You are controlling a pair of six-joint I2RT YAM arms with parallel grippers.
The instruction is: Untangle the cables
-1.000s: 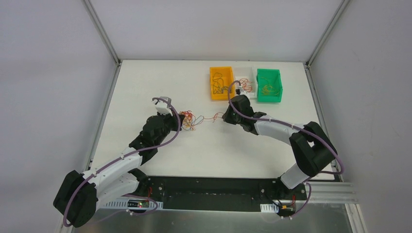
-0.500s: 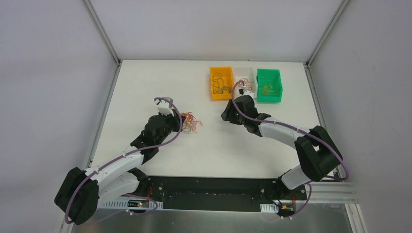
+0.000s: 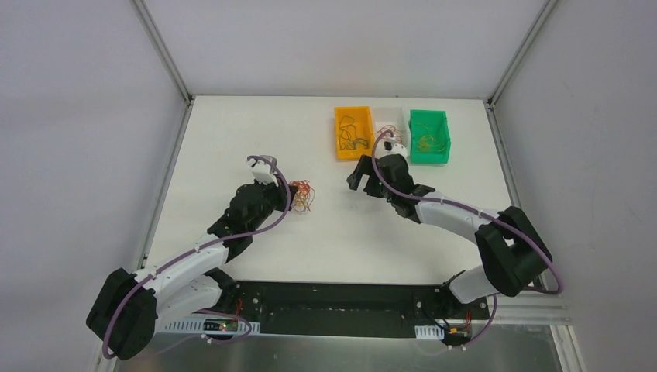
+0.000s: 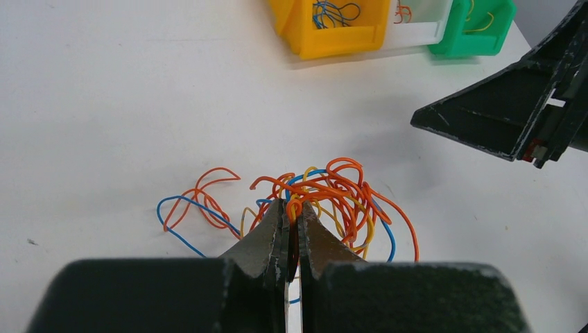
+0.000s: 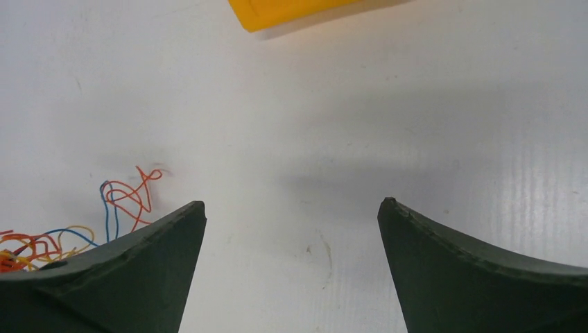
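Note:
The cables (image 3: 301, 195) form a small curly clump of orange, blue and yellow wires on the white table, left of centre. My left gripper (image 3: 291, 194) is shut on the clump. In the left wrist view its tips (image 4: 292, 205) pinch an orange loop, and the rest of the cables (image 4: 333, 191) fan out beyond them. My right gripper (image 3: 359, 177) hangs to the right of the clump, apart from it and open. In the right wrist view its jaws (image 5: 291, 202) stand wide with only bare table between them, and a few cable ends (image 5: 128, 198) show at the left.
Three small bins stand in a row at the back: an orange bin (image 3: 352, 133), a white bin (image 3: 390, 132) and a green bin (image 3: 428, 136), each with a few wires inside. The orange bin (image 4: 333, 31) lies just beyond the right gripper.
My right gripper has opened and let go of the strand it was pulling. The strand has sprung back to the clump. The right arm has drawn slightly back; the left gripper has stayed shut.

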